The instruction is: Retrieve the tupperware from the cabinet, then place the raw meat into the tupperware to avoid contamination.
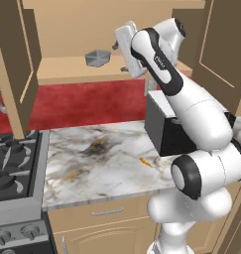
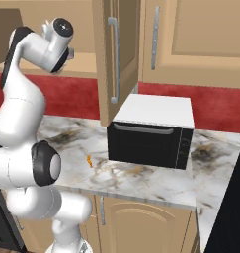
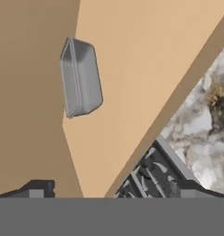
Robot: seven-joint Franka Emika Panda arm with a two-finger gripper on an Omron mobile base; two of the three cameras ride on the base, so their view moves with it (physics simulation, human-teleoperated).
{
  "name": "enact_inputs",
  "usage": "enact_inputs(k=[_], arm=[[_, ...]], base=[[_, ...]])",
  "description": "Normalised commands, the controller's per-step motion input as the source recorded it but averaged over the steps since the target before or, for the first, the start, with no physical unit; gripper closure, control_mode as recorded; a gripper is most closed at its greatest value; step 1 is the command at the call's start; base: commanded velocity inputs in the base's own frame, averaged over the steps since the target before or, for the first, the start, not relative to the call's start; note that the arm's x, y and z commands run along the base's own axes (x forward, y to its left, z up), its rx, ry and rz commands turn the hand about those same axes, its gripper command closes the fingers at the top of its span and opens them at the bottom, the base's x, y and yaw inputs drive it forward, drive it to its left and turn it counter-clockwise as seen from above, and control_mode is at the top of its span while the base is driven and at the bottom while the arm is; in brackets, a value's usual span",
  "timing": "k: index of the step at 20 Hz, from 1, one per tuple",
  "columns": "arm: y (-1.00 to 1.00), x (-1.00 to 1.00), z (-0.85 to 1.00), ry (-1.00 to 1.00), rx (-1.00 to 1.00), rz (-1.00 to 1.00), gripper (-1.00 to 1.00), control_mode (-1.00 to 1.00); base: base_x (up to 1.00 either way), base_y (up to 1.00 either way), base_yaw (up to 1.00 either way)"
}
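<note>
- The cabinet (image 1: 72, 64) hangs on the wall with both panelled doors swung open; its plain wooden shelf carries one thing, the tupperware (image 1: 97, 57).
- The tupperware is a small grey, thin-walled tray standing upright on the cabinet shelf, toward the middle of the opening and back from the shelf's front edge; in the hand view (image 3: 80, 77) it appears rolled on its side because the camera is rolled. Nothing can be seen inside it.
- The black box appliance (image 2: 152, 131) with a white top sits on the counter below the cabinet's right door, its own door closed; what it holds cannot be told.
- The marble counter (image 1: 92, 163) runs below the cabinet, with a red wall strip between the two; a stove (image 1: 13, 163) with dark grates adjoins the counter below the cabinet's left door.
- The raw meat (image 1: 146, 161), a tiny orange sliver, lies on the counter below the cabinet, just in front of the appliance's left corner, well apart from the tupperware.
- The gripper (image 1: 123, 45) is raised to the cabinet opening, right of the tupperware and not touching it; its fingers (image 3: 36, 190) stand spread wide with nothing between them.
</note>
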Motion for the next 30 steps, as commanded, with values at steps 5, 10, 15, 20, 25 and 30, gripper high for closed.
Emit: enact_inputs(k=[5,10,15,20,25,30], arm=[[-0.07,0.42,0.05,0.0,0.0,0.06,-1.0,-1.0],[-0.07,0.42,-0.11,-0.07,0.0,0.04,-1.0,-1.0],[-0.01,0.33,-0.23,-0.12,0.0,0.04,-1.0,-1.0],[0.01,0.32,-0.23,-0.06,0.0,0.04,-1.0,-1.0],[0.0,0.41,-0.05,0.0,0.0,0.04,-1.0,-1.0],[0.0,0.44,0.0,0.02,0.0,0.04,-1.0,-1.0]], base=[[0.0,0.0,0.0],[0.0,0.0,0.0],[0.0,0.0,0.0],[0.0,0.0,0.0],[0.0,0.0,0.0],[0.0,0.0,0.0]])
